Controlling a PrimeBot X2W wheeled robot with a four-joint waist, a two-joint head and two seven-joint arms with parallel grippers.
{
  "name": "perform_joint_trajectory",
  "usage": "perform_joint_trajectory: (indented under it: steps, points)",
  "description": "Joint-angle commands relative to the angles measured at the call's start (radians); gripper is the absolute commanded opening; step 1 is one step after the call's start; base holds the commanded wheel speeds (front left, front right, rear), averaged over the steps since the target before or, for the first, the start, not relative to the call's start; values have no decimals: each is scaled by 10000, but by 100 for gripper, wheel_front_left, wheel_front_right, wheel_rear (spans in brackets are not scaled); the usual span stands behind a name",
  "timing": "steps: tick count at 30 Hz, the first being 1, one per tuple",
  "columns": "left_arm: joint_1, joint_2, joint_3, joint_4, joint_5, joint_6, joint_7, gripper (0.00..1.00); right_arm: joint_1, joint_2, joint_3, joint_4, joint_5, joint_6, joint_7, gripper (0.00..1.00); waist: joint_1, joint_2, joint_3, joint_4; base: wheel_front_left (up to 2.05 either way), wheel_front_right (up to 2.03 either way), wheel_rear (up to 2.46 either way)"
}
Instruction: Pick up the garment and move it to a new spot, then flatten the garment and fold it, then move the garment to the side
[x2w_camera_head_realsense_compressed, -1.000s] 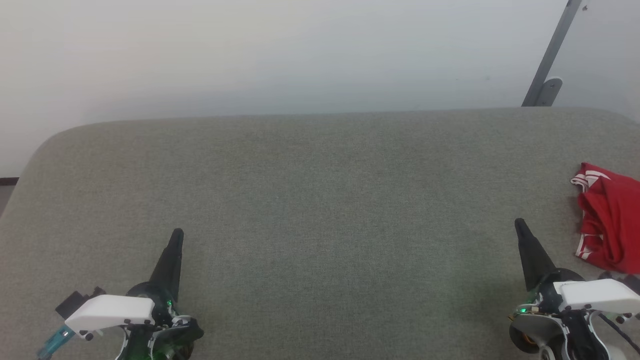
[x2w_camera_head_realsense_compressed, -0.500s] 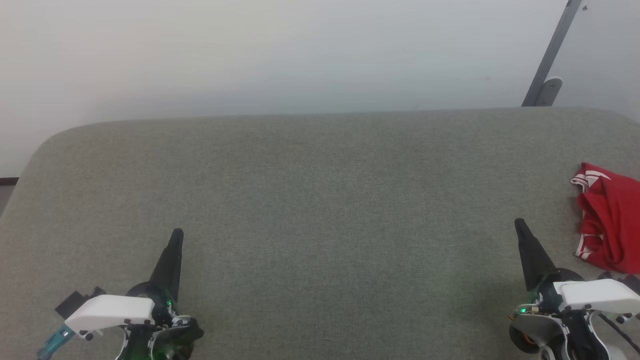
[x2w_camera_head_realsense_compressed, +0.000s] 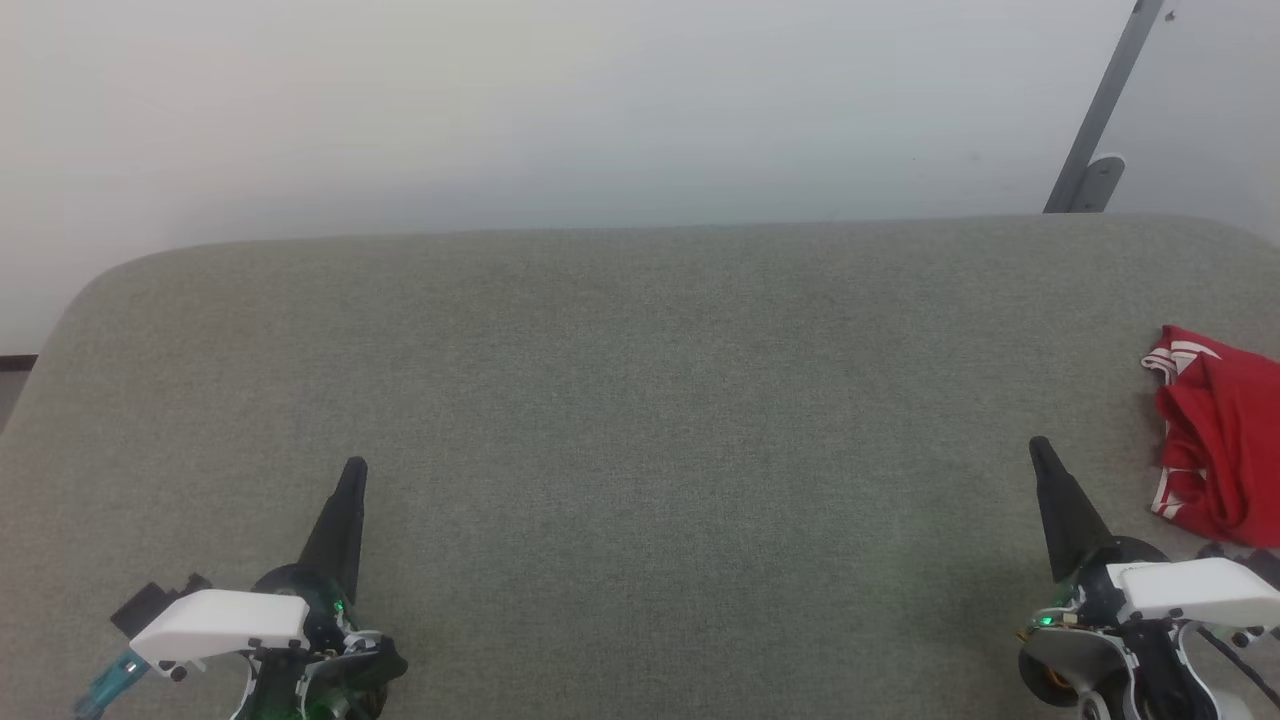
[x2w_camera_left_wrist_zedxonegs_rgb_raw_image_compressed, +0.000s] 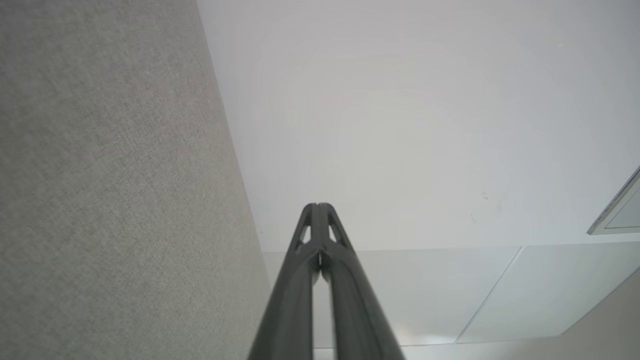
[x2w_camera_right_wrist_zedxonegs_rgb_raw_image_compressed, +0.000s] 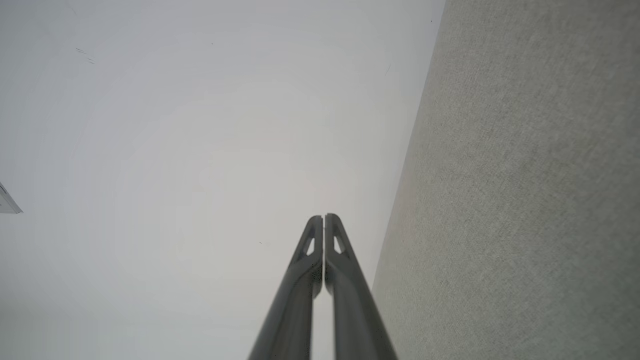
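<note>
Currently, the garment (x2w_camera_head_realsense_compressed: 1215, 440) lies at the far right of the grey padded surface (x2w_camera_head_realsense_compressed: 640, 380), bunched in soft red folds with striped white trim showing at its upper left and lower left edges. The right edge of the head view cuts it off, so its full outline and any lettering cannot be verified. Across the last second nothing changes: the garment keeps the same position and the same creases, and both arms hold the same pose. For the task, this gives no progress cue. The arrangement fits either a garment waiting at the side to be picked up or one already set aside after folding. The folds look loose rather than squared, but the visible part is too small to decide. The right gripper (x2w_camera_head_realsense_compressed: 1040, 452) rests near the garment, to its left and apart from it, fingers pressed together and holding nothing. The left gripper (x2w_camera_head_realsense_compressed: 354, 470) rests well apart at the lower left, fingers likewise together and holding nothing. Both wrist views confirm the fingertips meeting. No object stands between the right gripper and the garment. Beyond the surface rises a pale wall (x2w_camera_head_realsense_compressed: 500, 100), with a slanted grey metal strut (x2w_camera_head_realsense_compressed: 1105, 105) at the upper right, behind the far edge and outside the working area.
</note>
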Motion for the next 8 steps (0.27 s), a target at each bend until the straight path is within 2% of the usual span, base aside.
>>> perform_joint_trajectory:
  steps: [1, 8]
  points:
    - [-109, -25, 25, -9, -38, -56, 31, 0, -57, 32, -13, -23, 46, 0, 23, 0, 0, 0, 0, 0, 0, 0, 0]
    - [-109, -25, 25, -9, -38, -56, 31, 0, -57, 32, -14, -25, 46, 0, 23, 0, 0, 0, 0, 0, 0, 0, 0]
